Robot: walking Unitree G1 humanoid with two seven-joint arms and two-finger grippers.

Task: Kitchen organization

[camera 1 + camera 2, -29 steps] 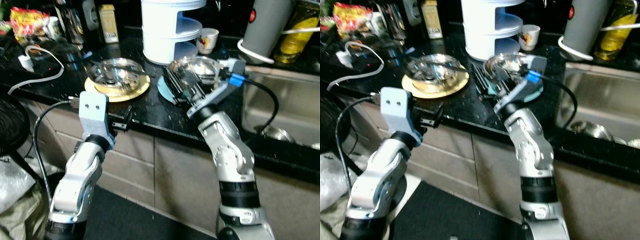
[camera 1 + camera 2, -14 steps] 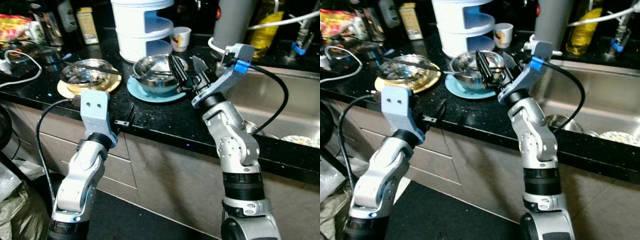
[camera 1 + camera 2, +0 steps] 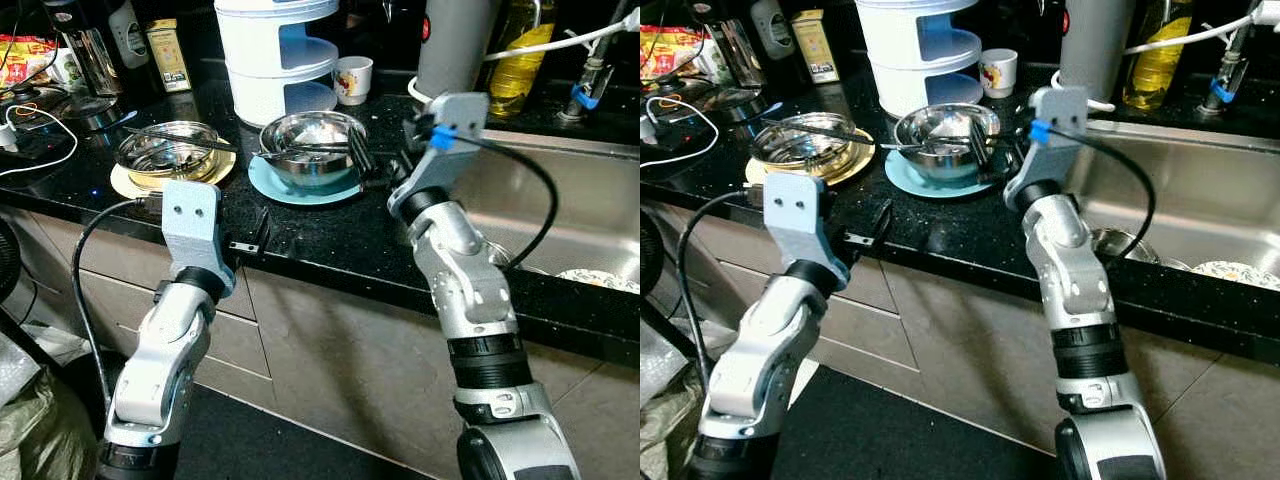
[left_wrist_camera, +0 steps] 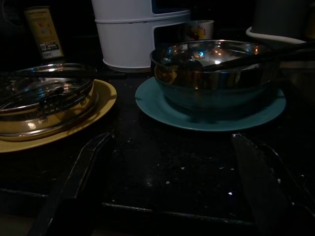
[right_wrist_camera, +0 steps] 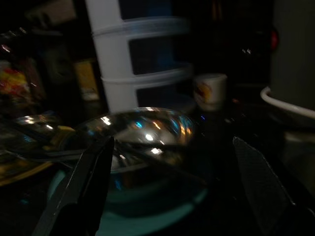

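The right gripper reached over the black speckled counter, its fingers spread wide, right beside the shiny metal bowl. That round bowl sat on a flat blue plate. The left gripper hung at the counter's front edge, fingers also apart. A second shiny bowl sat on a yellow plate. A white plastic rack stood behind.
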